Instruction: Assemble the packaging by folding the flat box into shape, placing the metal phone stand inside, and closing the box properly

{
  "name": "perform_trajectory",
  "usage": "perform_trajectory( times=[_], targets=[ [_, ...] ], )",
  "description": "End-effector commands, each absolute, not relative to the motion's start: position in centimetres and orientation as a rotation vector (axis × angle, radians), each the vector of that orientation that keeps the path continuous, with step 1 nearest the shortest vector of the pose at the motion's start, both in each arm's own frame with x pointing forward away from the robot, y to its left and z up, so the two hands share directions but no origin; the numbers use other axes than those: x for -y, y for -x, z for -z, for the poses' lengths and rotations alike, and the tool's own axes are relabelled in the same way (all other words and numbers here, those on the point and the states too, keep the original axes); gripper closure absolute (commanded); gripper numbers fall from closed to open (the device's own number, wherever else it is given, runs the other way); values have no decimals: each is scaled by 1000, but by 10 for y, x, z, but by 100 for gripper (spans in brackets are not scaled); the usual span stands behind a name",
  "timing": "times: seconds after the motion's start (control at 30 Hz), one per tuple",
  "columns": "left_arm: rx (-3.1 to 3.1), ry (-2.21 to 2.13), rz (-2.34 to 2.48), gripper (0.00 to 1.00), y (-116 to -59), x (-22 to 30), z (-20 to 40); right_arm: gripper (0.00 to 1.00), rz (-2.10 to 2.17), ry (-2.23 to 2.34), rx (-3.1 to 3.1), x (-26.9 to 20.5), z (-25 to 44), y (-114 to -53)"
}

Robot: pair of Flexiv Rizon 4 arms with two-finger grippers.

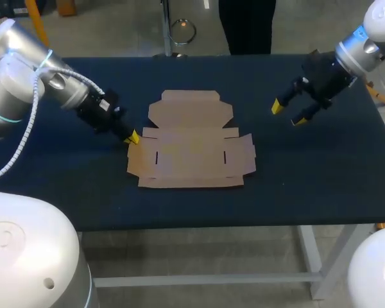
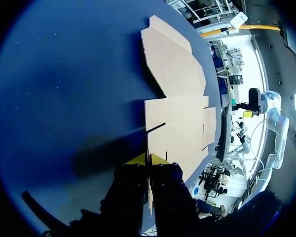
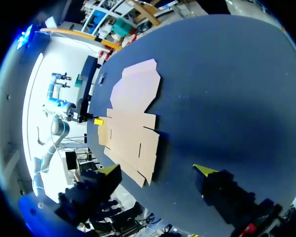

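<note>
Left hand [image 1: 133,136] pinches the left flap of the flat box [image 1: 191,154].

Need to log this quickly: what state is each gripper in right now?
Left gripper: closed on the side flap of the flat brown cardboard box.
Right gripper: open, holding nothing, above the dark blue table.

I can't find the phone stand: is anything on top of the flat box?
Nothing lies on the flat box; only the left claw pinches its edge flap. Whatever is under it is hidden.
</note>
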State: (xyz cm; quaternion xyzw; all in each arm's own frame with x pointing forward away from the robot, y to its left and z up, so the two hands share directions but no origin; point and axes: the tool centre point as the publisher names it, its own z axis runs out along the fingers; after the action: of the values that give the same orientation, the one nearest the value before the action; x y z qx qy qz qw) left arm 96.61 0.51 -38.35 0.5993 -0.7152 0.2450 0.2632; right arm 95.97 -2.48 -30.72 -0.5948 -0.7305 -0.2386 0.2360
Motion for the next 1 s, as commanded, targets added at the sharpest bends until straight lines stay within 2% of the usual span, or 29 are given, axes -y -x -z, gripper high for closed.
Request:
perform_trajectory(
  times=[0.03,0.7,0.77,0.8,1.0],
  targets=[
    [1911,-1642,-653,100,-965,-7,385,0,651,1624,1999,26,308,-960],
    [1966,-1562,-627,100,-965,-5,386,0,644,1628,1996,24,308,-961],
    [1972,-1560,-634,43,-963,-7,385,0,643,1626,1996,23,309,-961],
    [1981,-1565,-641,0,-963,-10,383,0,644,1625,1996,23,309,-961],
    [2097,-1622,-708,0,-964,-23,356,0,687,1625,2001,23,305,-961]
  ],
)
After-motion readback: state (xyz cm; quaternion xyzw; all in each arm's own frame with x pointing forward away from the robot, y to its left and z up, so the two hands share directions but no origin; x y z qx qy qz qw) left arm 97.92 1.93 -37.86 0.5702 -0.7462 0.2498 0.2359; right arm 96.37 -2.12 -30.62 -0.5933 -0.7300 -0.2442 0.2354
